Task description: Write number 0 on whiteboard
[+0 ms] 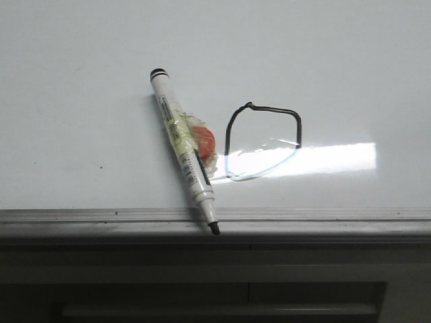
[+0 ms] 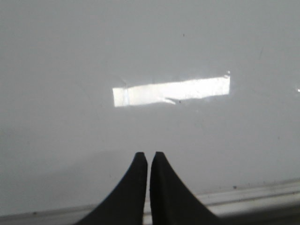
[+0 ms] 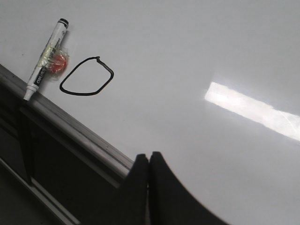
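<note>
The number 0 is a thin black squarish loop drawn on the whiteboard, its lower part washed out by glare. It also shows in the right wrist view. A white marker pen with yellow tape and an orange blob lies on the board just left of the loop, its black tip over the grey frame; it shows in the right wrist view too. My left gripper is shut and empty over bare board. My right gripper is shut and empty, well away from the loop and pen.
The board's grey ridged frame edge runs along the near side, with a dark drop below it. A bright rectangular glare patch lies on the board ahead of the left gripper.
</note>
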You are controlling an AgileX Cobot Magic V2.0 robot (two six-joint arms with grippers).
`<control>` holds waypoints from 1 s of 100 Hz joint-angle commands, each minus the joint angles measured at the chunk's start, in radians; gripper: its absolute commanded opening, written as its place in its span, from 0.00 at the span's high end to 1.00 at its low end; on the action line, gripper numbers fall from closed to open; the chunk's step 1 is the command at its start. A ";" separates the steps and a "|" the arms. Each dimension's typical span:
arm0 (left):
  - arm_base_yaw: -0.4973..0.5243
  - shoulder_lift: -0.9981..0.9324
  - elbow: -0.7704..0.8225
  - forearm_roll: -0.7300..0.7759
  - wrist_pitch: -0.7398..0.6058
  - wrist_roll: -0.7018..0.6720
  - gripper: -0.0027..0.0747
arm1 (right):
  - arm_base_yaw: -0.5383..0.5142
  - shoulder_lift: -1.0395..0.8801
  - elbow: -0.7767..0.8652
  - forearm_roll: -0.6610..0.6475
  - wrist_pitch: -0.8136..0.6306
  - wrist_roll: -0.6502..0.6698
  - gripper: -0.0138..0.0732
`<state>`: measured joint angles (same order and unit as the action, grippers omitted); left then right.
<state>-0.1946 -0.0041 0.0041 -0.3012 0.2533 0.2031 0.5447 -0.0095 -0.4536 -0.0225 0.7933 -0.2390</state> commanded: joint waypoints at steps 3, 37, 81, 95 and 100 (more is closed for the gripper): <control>0.002 -0.017 0.015 -0.014 0.042 -0.018 0.99 | -0.006 0.018 -0.021 -0.008 -0.072 -0.003 0.91; 0.002 -0.017 0.026 -0.036 0.093 -0.020 0.99 | -0.006 0.018 -0.021 -0.008 -0.072 -0.003 0.91; 0.002 -0.017 0.026 -0.036 0.093 -0.020 0.99 | -0.006 0.018 -0.021 -0.008 -0.072 -0.003 0.91; 0.002 -0.017 0.026 -0.036 0.093 -0.020 0.99 | -0.006 0.018 -0.021 -0.008 -0.072 -0.003 0.91; 0.002 -0.017 0.026 -0.036 0.093 -0.020 0.99 | -0.006 0.018 -0.021 -0.008 -0.072 -0.003 0.91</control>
<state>-0.1947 -0.0041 0.0023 -0.3193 0.3700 0.1945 0.5447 -0.0095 -0.4536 -0.0225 0.7933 -0.2390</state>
